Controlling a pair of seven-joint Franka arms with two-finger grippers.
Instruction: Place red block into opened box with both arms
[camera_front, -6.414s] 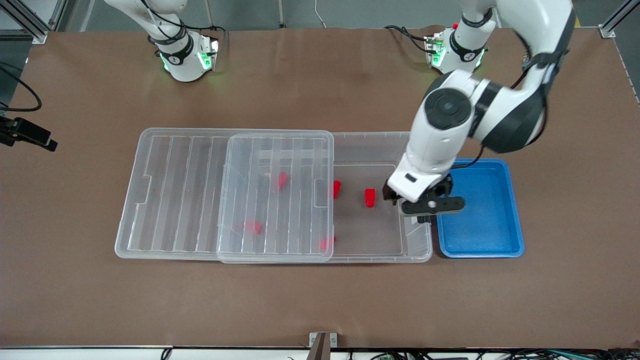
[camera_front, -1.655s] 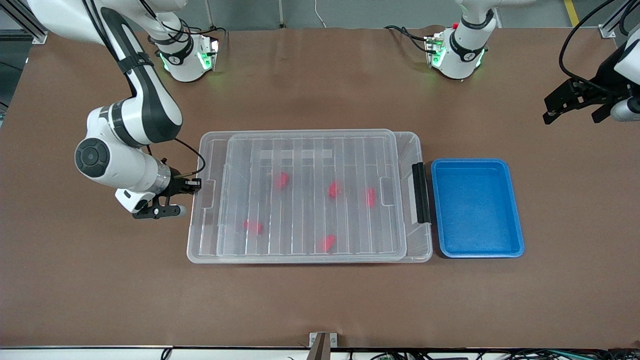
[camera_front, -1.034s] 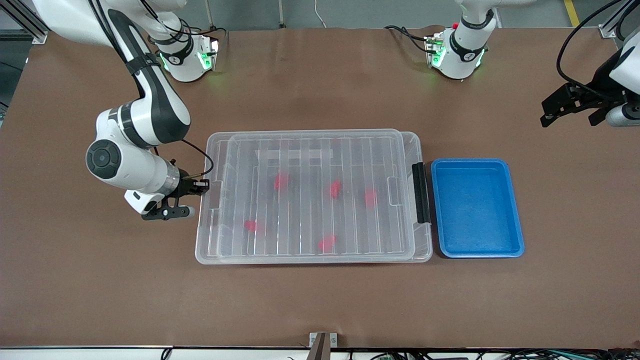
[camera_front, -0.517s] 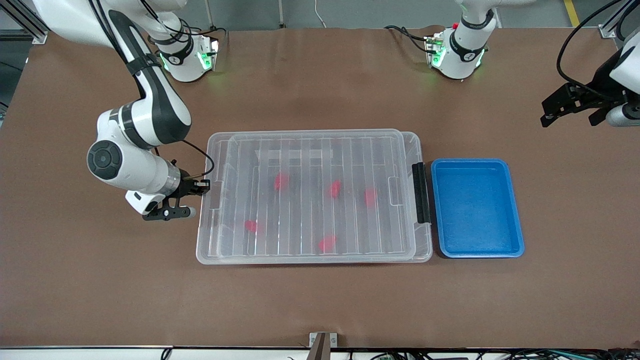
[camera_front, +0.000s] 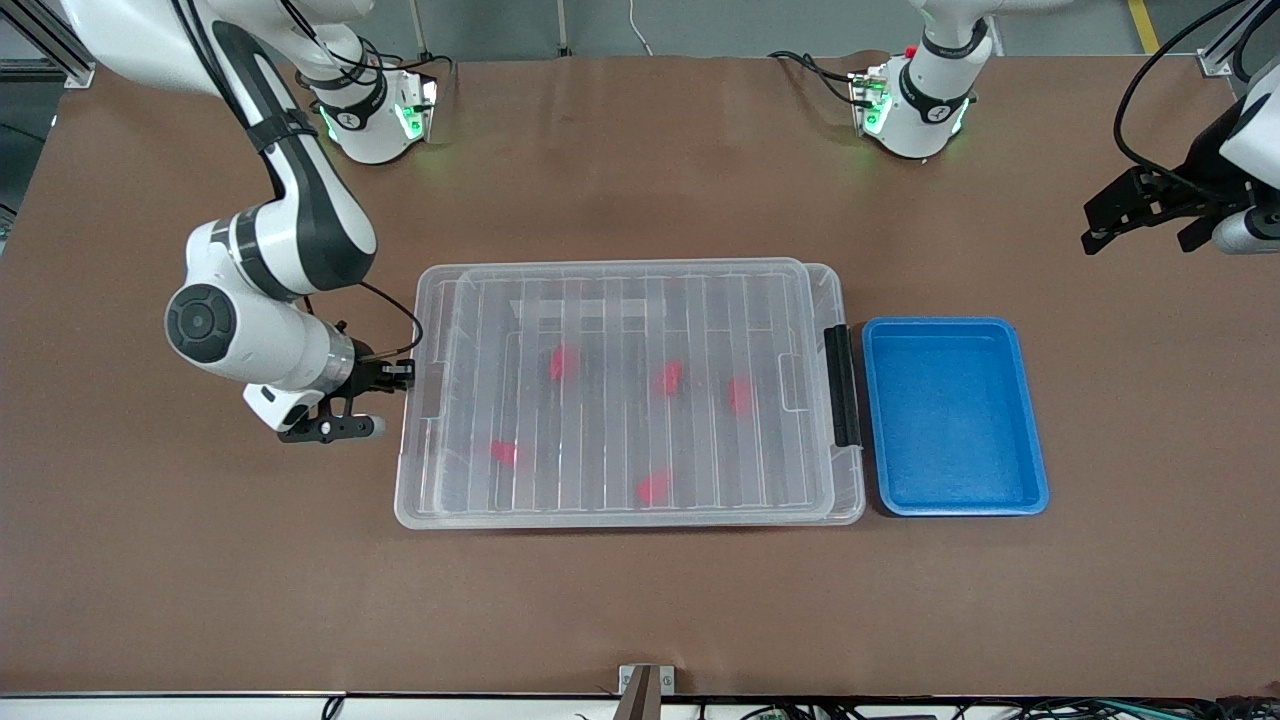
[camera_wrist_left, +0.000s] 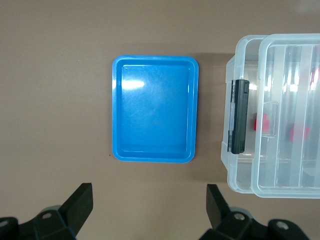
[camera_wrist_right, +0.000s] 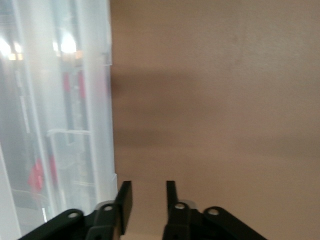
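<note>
The clear box (camera_front: 846, 300) lies mid-table with its ribbed lid (camera_front: 620, 300) slid over almost all of it. Several red blocks show through the lid, among them one (camera_front: 740, 395) near the black handle (camera_front: 841, 385) and one (camera_front: 563, 362) nearer the right arm's end. My right gripper (camera_front: 405, 376) sits low at the box's end toward the right arm. It is open, with nothing between its fingers (camera_wrist_right: 125, 197), and the box wall (camera_wrist_right: 102, 100) is just beside it. My left gripper (camera_front: 1140, 235) hangs open and waiting over bare table at the left arm's end.
An empty blue tray (camera_front: 950, 415) stands beside the box's handle end, also below the left gripper (camera_wrist_left: 148, 189) as the blue tray (camera_wrist_left: 155, 115) with the handle (camera_wrist_left: 238, 116) next to it. Brown table surface surrounds the box.
The right gripper's fingers have parted at the lid's end and the hand has drawn back slightly from the box. The lid stays where it was slid. The left arm has moved up and away from the box.
</note>
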